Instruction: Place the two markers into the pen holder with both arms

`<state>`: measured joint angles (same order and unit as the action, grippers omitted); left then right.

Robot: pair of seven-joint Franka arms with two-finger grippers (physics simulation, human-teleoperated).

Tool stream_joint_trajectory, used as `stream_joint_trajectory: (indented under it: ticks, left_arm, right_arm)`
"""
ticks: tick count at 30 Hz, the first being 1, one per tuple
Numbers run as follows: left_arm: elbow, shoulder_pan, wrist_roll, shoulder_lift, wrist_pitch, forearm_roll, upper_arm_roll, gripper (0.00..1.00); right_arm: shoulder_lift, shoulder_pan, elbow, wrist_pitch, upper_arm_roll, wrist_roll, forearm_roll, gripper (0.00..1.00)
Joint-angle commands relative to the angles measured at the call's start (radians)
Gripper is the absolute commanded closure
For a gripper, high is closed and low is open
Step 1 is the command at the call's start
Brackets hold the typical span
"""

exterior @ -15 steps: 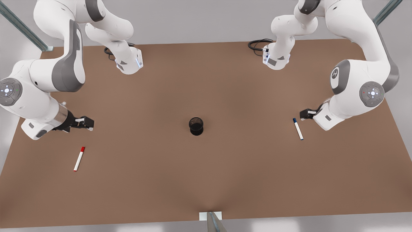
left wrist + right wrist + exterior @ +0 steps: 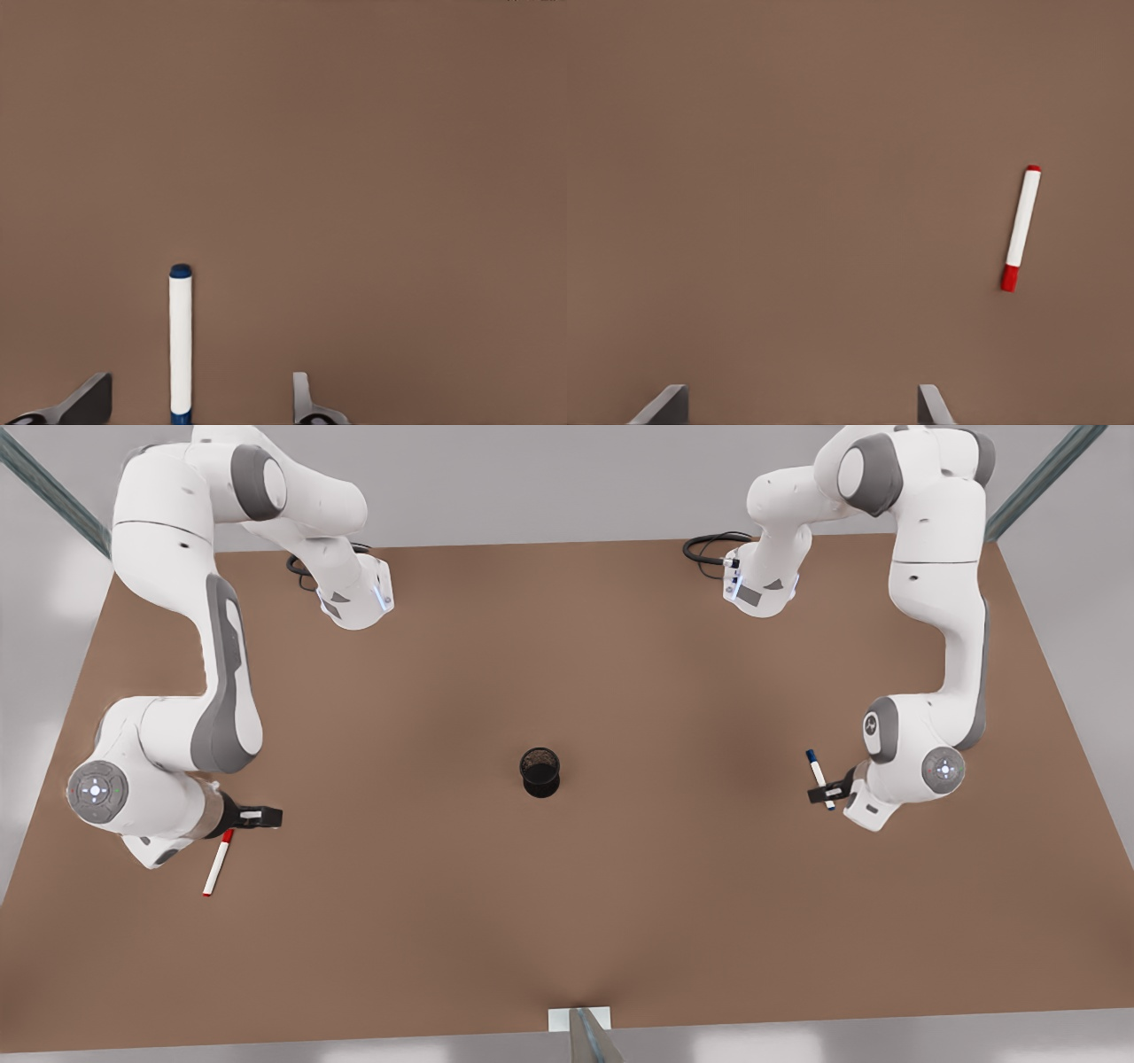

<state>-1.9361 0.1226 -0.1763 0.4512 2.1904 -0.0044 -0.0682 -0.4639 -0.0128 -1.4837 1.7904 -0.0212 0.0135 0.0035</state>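
Landmark: the small black wire-mesh cylindrical pen holder (image 2: 539, 771) stands upright near the middle of the flat brown surface (image 2: 567, 921), with neither marker in it.

Blue marker: the slim white-barrelled marker with the dark blue cap (image 2: 819, 779) lies flat on the surface, well apart from the pen holder, toward the front view's right. In the left wrist view the same marker (image 2: 181, 341) lies between the two black fingertips, nearer one of them, touching neither.

Left end effector: the black two-finger left end effector (image 2: 825, 792) hangs low over the blue marker's barrel, on the white jointed arm at the front view's right. Its fingers (image 2: 87, 400) are spread wide with the marker in the gap, gripping nothing.

Red marker: the slim white-barrelled marker with the red cap and red end (image 2: 218, 862) lies flat on the surface, well apart from the pen holder, toward the front view's left. In the right wrist view it (image 2: 1021, 227) lies off to one side of the finger gap, not between the tips.

Right end effector: the black two-finger right end effector (image 2: 266, 816) sits just beside the red marker's cap end, on the pen holder's side of it, on the white arm at the front view's left. Its fingers (image 2: 663, 405) stand wide apart over bare surface, holding nothing.
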Motion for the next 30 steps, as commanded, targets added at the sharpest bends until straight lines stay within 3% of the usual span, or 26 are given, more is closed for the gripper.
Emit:
stream_joint_trajectory:
  ticks: [1, 8, 12, 14, 16, 17, 18, 24, 30]
  left_arm:
    - [-0.035, 0.006, -0.204, 0.000, 0.276, 0.000, 0.002, 0.00]
    - [-0.084, 0.028, -0.091, 0.038, 0.305, 0.110, 0.013, 0.00]
    - [-0.145, 0.026, -0.069, 0.037, 0.364, 0.213, 0.011, 0.00]
    - [-0.149, 0.026, -0.071, 0.037, 0.365, 0.213, 0.011, 0.10]
    - [-0.149, 0.028, -0.072, 0.038, 0.365, 0.212, 0.010, 0.35]
    - [-0.147, 0.029, -0.074, 0.040, 0.365, 0.210, 0.010, 0.38]
    - [-0.142, 0.031, -0.074, 0.047, 0.365, 0.208, 0.010, 0.38]
    - [-0.141, 0.032, -0.074, 0.066, 0.379, 0.199, 0.007, 0.45]
    - [-0.141, 0.032, -0.074, 0.081, 0.393, 0.190, 0.007, 0.50]
  right_arm:
    - [-0.056, -0.032, -0.029, 0.302, 0.000, -0.001, 0.013, 0.02]
    - [-0.179, -0.145, 0.006, 0.368, -0.008, 0.054, 0.012, 0.00]
    - [-0.364, -0.230, 0.234, 0.284, -0.005, 0.154, 0.015, 0.04]
    - [-0.392, -0.230, 0.241, 0.294, -0.005, 0.174, 0.015, 0.05]
    - [-0.410, -0.230, 0.237, 0.293, -0.006, 0.172, 0.012, 0.11]
    - [-0.430, -0.230, 0.237, 0.306, -0.008, 0.178, 0.009, 0.13]
    - [-0.437, -0.231, 0.235, 0.313, -0.009, 0.203, 0.012, 0.19]
    - [-0.452, -0.266, 0.215, 0.345, -0.006, 0.238, 0.016, 0.34]
    - [-0.479, -0.277, 0.220, 0.351, -0.006, 0.283, 0.012, 0.34]
